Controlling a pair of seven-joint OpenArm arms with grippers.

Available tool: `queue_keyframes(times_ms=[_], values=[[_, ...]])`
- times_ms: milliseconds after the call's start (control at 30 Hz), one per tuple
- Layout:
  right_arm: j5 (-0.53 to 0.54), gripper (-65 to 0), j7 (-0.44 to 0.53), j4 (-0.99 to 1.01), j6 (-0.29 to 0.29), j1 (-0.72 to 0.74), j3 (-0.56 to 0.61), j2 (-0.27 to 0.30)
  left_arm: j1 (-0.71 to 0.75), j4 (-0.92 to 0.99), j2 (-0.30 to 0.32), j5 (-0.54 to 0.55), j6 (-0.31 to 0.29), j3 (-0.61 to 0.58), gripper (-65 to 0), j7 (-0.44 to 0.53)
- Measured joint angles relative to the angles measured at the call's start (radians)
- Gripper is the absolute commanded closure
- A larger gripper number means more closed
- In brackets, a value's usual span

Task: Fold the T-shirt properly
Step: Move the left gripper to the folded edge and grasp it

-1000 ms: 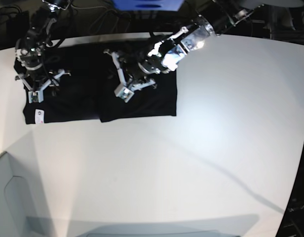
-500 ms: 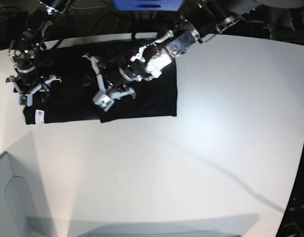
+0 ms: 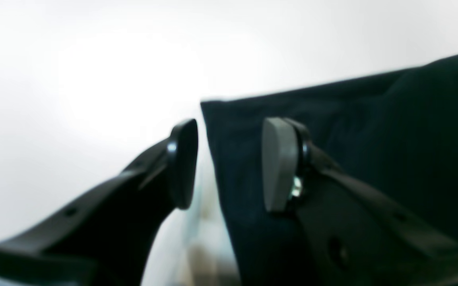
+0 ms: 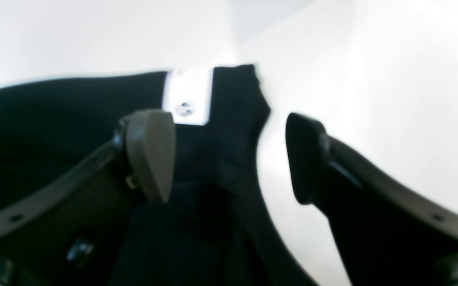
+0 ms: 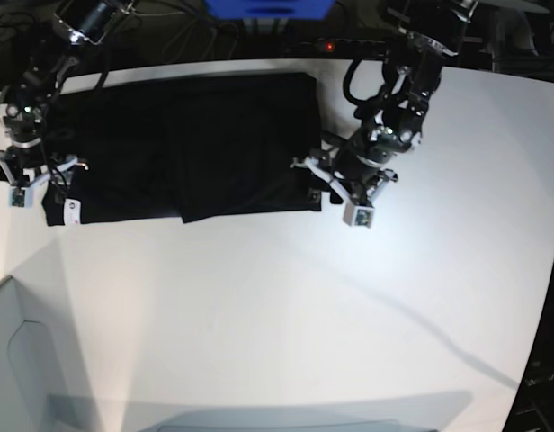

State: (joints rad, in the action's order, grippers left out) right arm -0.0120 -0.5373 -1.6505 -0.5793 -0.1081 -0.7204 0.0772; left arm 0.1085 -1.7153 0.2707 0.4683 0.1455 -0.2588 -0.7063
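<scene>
We see the black shirt [image 5: 183, 148] lying flat on the white table [image 5: 349, 297], folded into a wide rectangle near the far edge, with a lapped panel forming a step along its near edge. A small white tag [image 5: 71, 209] shows at its near corner on the right arm's side. The right hand [image 4: 229, 159] sits at that end, its two pads spread wide, one over the cloth next to the tag, one over bare table, gripping nothing. The left hand [image 3: 229, 163] sits at the opposite near corner, pads apart, straddling the shirt's edge, nothing pinched.
</scene>
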Motion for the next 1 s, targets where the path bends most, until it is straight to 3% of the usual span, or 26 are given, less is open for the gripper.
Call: queue_keyframes(times_ms=[500,800,1000], values=[[-0.007,-44.4,-0.004,0.063,0.000,-0.034,-0.013,0.024,-0.051,0.151,-0.055,-0.002,-0.007,0.001,-26.2,0.037],[0.000,-44.6,-0.001,-0.099,0.000,-0.067,-0.008,0.012,-0.050,0.152,-0.055,-0.001,-0.007,0.001,-26.2,0.037],[0.001,-44.6,-0.004,0.018,-0.017,-0.071,-0.006,-0.005,-0.048,0.148,-0.054,-0.001,-0.007,0.002,-26.2,0.037]])
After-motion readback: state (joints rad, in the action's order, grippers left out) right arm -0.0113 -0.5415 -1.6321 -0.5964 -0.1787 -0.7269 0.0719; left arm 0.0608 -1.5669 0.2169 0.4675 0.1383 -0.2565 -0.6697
